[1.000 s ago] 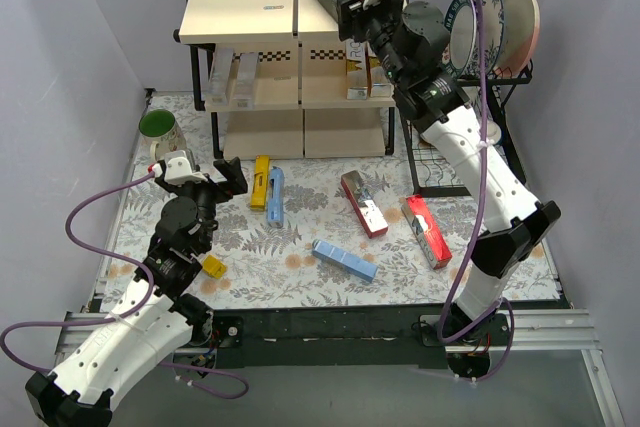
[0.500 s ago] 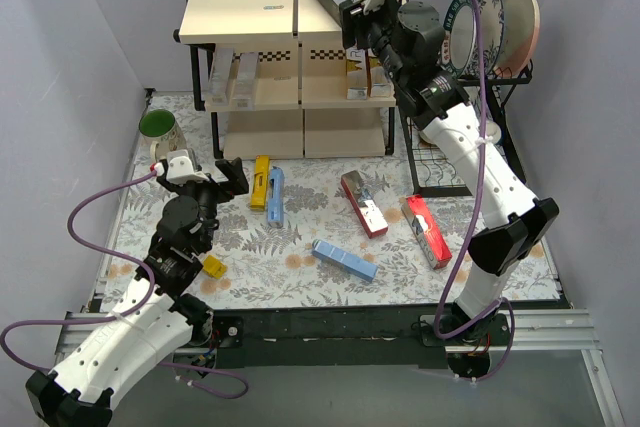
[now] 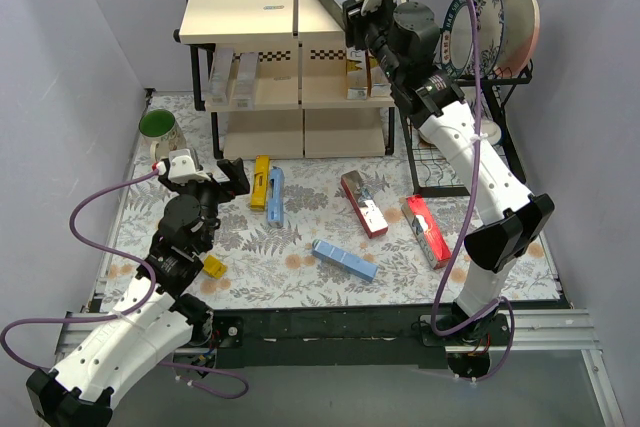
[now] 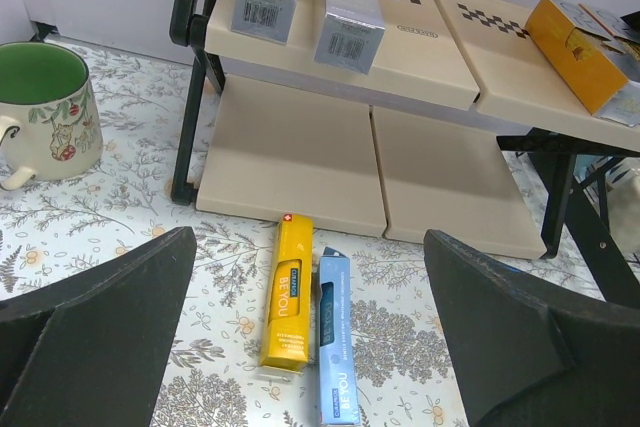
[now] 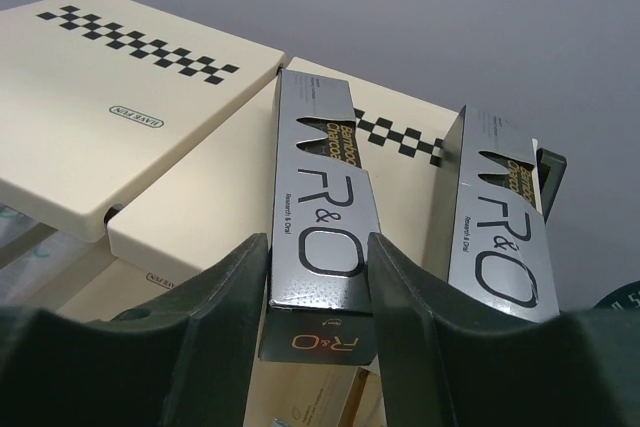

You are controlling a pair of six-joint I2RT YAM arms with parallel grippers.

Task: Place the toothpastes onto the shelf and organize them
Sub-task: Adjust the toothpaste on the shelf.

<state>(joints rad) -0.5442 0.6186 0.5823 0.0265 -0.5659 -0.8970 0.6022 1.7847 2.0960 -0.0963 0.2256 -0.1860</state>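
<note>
Right pincer (image 5: 320, 252) has come down a little at the shelf (image 5: 130, 97), pinching the black carton (image 5: 320, 177) to square it beside its twin (image 5: 500, 227); left pincer (image 4: 307, 237) waits spread.

The top external view looks down from high behind the near edge of the table (image 3: 300, 242) toward the shelf (image 3: 237, 2). The left wrist view faces its lower tiers from low down. The right wrist view sits close over its top board. All three share the shelf.
</note>
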